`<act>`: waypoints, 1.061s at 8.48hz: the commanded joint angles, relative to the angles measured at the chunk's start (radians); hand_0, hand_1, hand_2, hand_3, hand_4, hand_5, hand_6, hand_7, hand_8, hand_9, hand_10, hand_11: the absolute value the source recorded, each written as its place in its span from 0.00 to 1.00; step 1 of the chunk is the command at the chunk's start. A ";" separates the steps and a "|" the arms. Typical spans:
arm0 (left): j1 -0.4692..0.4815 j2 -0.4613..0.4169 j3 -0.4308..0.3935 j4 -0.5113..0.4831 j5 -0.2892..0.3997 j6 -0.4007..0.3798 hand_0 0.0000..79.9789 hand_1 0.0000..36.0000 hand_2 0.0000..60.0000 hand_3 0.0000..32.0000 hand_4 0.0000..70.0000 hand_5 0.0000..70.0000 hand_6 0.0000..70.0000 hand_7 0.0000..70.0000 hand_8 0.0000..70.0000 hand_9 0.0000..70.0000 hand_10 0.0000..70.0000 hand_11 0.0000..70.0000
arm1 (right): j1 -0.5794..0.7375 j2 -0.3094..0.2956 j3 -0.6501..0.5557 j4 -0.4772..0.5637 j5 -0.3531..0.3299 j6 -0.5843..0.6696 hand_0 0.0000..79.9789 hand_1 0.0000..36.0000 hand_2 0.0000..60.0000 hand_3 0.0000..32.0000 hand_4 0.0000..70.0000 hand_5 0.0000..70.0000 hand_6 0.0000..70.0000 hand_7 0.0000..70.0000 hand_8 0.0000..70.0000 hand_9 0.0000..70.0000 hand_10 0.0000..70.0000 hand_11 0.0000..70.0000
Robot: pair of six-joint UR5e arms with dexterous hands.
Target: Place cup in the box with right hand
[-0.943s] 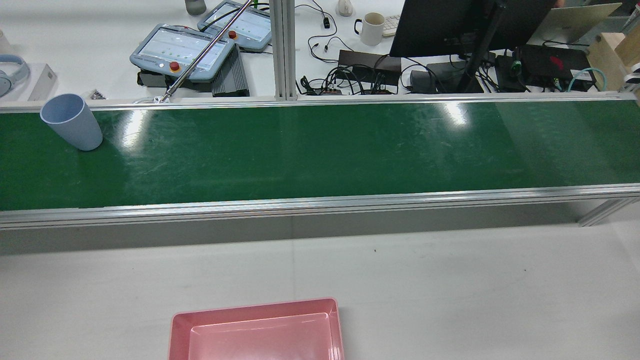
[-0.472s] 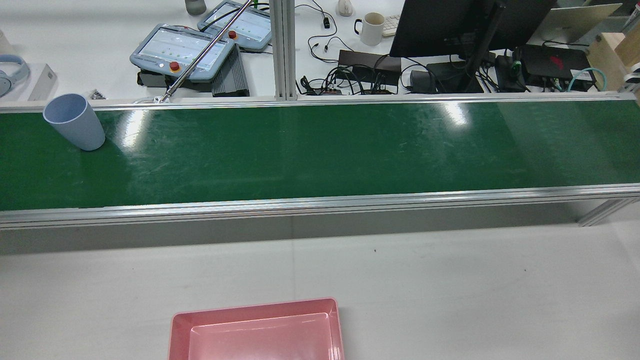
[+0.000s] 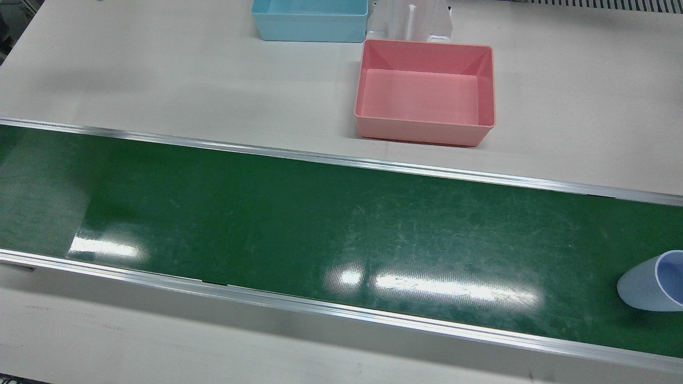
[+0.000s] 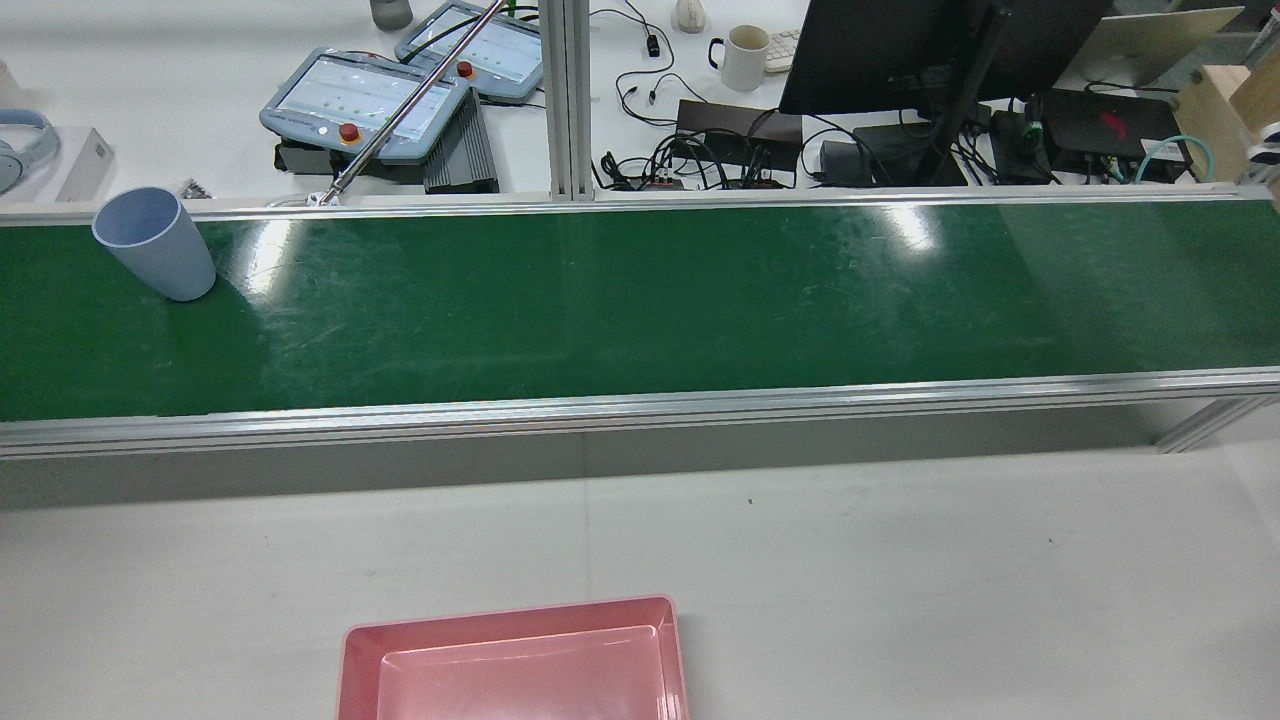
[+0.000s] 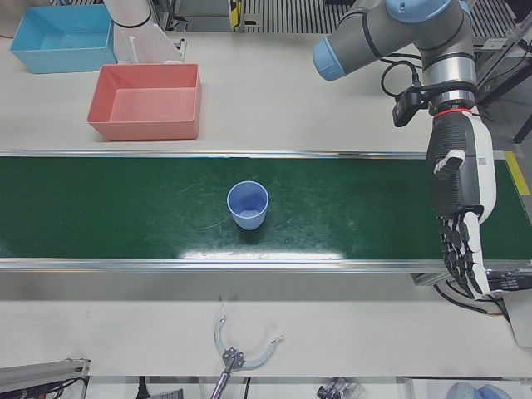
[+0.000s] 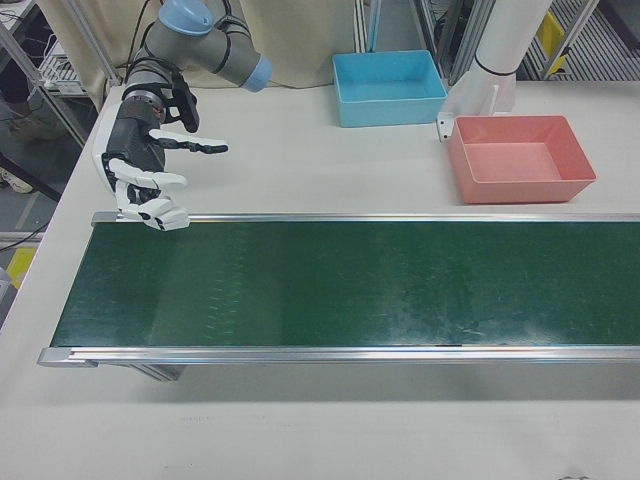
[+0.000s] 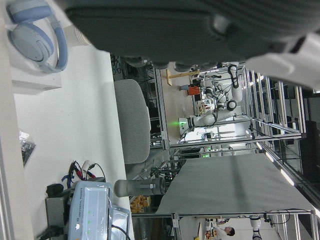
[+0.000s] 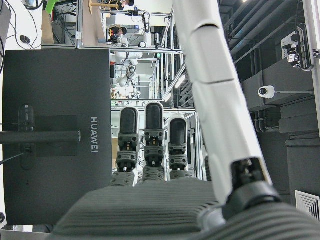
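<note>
Long green conveyor belt [image 4: 640, 300] w/ aluminium side rails runs across a white table [image 4: 900, 560], and behind it there's a cluttered desk w/ two grey-blue teach pendants [image 4: 365, 100], a white mug [image 4: 743, 57], a black monitor [image 4: 880, 50] and a tangle of cables. The pale blue plastic cup [image 4: 155, 243] stands upright on the belt, mouth up, nothing touching it; in the rear view it's at the far left end near the far rail, and the front view only catches it cut off at the right edge [image 3: 653, 281]. In the left-front view the cup [image 5: 248, 204] sits roughly mid-belt in that frame. The pink rectangular plastic box [image 3: 425, 92] is on the white table on the robot's side of the belt, well apart from the cup, and looks empty. A light blue plastic bin [image 6: 389, 87] sits near it, further toward the right arm's side. Left hand [image 5: 460, 208] hangs over the belt's end w/ fingers straight and pointing out almost level, holding nothing, well off to the side of the cup. Right hand [image 6: 145, 170] hovers at the opposite end of the belt by the rail, fingers spread apart, thumb sticking out, also holding nothing. Right hand view shows fingers [image 8: 153, 145] extended side by side in front of that monitor, so def not closed on anything.
</note>
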 commanded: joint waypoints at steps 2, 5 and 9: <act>0.001 0.001 0.000 0.000 0.000 0.000 0.00 0.00 0.00 0.00 0.00 0.00 0.00 0.00 0.00 0.00 0.00 0.00 | 0.000 0.000 0.000 0.000 0.000 0.000 1.00 0.79 0.00 0.00 0.37 0.21 0.23 0.81 0.43 0.55 0.34 0.52; 0.001 0.001 0.001 0.000 0.001 0.000 0.00 0.00 0.00 0.00 0.00 0.00 0.00 0.00 0.00 0.00 0.00 0.00 | 0.002 0.000 0.000 0.000 0.000 0.000 1.00 0.79 0.00 0.00 0.37 0.21 0.23 0.81 0.43 0.55 0.34 0.52; 0.001 0.001 0.003 -0.004 0.000 0.000 0.00 0.00 0.00 0.00 0.00 0.00 0.00 0.00 0.00 0.00 0.00 0.00 | 0.000 0.000 -0.012 0.002 0.002 0.003 1.00 0.77 0.00 0.00 0.35 0.21 0.23 0.80 0.43 0.55 0.34 0.52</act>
